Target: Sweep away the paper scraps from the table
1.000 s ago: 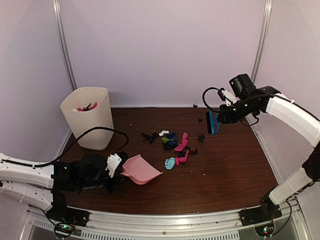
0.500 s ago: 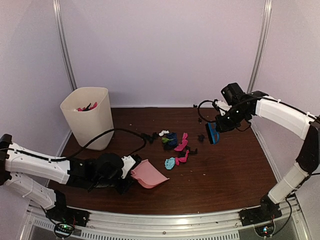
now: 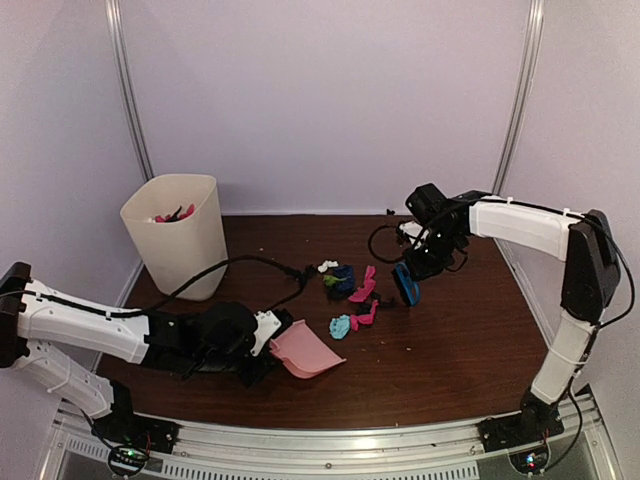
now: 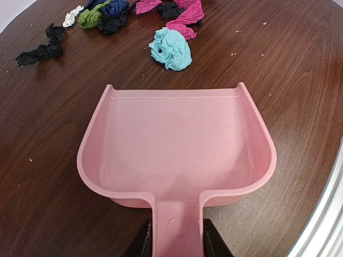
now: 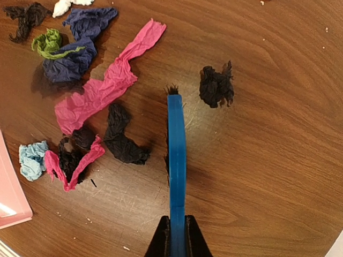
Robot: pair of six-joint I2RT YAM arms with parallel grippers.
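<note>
Our left gripper [image 4: 178,243] pinches the pink dustpan [image 4: 177,150] by its handle, mouth facing the paper scraps [image 3: 352,290] clustered on the table [image 3: 450,340]. Our right gripper [image 5: 177,238], clamped on the blue brush [image 5: 176,139], holds it at their right side, presumably to push them into the pan.

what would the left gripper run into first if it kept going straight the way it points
The left gripper holds the pink dustpan, whose open lip would probably reach the light blue scrap first; nothing else lies between them.
</note>
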